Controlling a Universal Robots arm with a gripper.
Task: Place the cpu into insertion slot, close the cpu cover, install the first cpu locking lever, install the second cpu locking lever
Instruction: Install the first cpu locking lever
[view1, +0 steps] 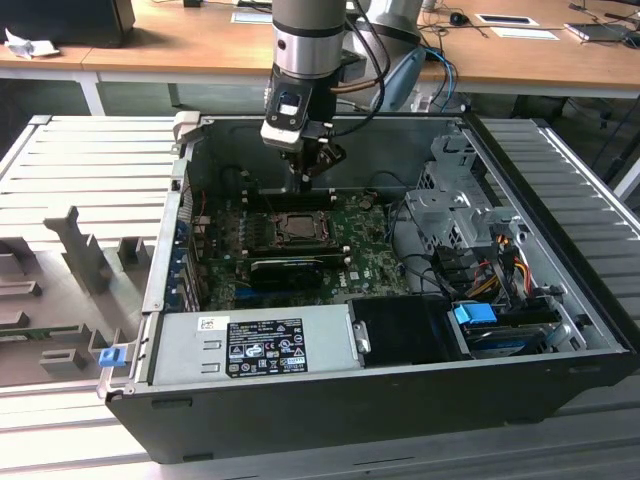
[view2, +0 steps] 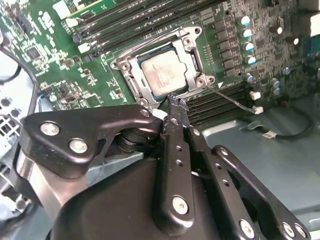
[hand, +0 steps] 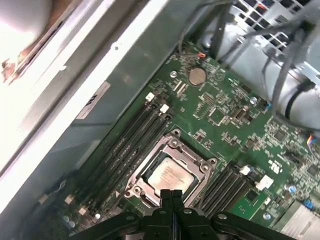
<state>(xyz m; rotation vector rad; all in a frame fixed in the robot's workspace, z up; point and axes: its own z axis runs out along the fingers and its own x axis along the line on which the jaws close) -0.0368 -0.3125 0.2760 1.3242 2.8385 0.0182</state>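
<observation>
The case (view1: 330, 405) sits on a slatted grey surface (view1: 90, 160) (wooden desks (view1: 180, 50) behind); the gripper (hand: 172, 192), pressed together, hangs near the cpu (hand: 169, 175).

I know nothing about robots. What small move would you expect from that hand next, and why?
Probably a turn of the upright hand, nearly in place, then pressing the thin metal lever down. The cpu is already seated, with the cpu cover lying flat around it, while that lever juts out loose beside the frame. The closed hand holds nothing and hovers at the cover's corner, near the lever.
</observation>
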